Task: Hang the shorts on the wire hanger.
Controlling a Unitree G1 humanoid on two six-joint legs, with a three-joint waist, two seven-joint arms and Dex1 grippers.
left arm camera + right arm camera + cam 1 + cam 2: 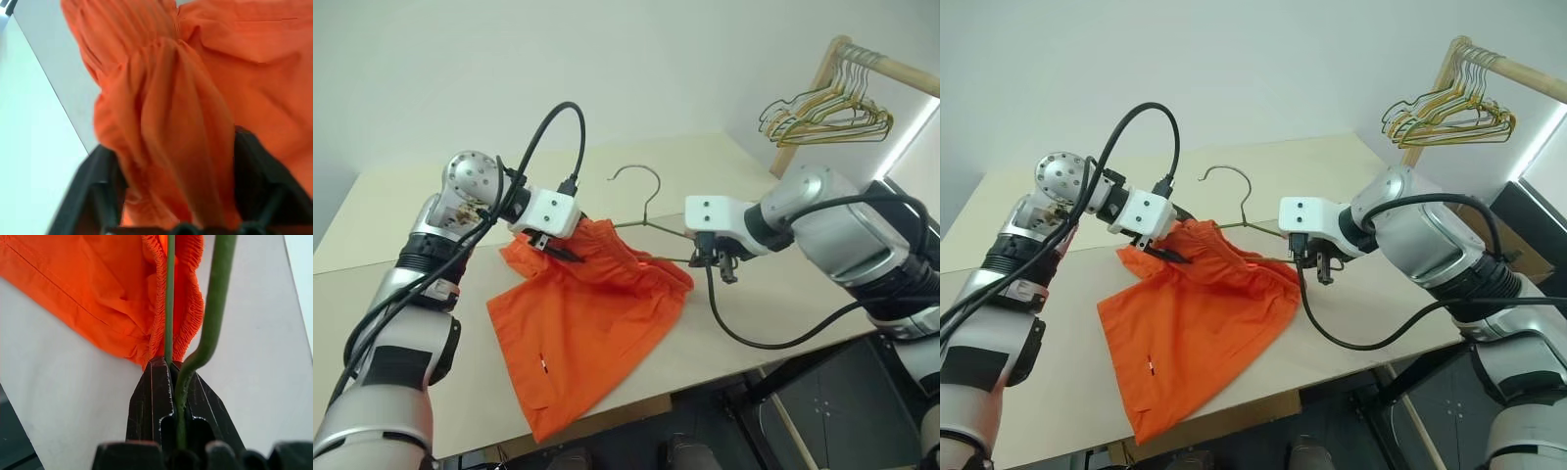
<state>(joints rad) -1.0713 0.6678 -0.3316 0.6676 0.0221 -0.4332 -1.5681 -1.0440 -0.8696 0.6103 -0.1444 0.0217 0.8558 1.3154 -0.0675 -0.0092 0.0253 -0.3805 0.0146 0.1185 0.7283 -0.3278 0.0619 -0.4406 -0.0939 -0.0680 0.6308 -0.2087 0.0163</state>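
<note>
The right pincer is clamped on the wire hanger, held over the bench. The left pincer straddles the bunched waistband of the orange shorts, jaws part-closed. Threading appears underway; next, the waistband should be drawn along the wire.

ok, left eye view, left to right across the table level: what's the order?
left gripper → shorts → right gripper pinching the wire hanger → bunch of hangers on the rack.
</note>
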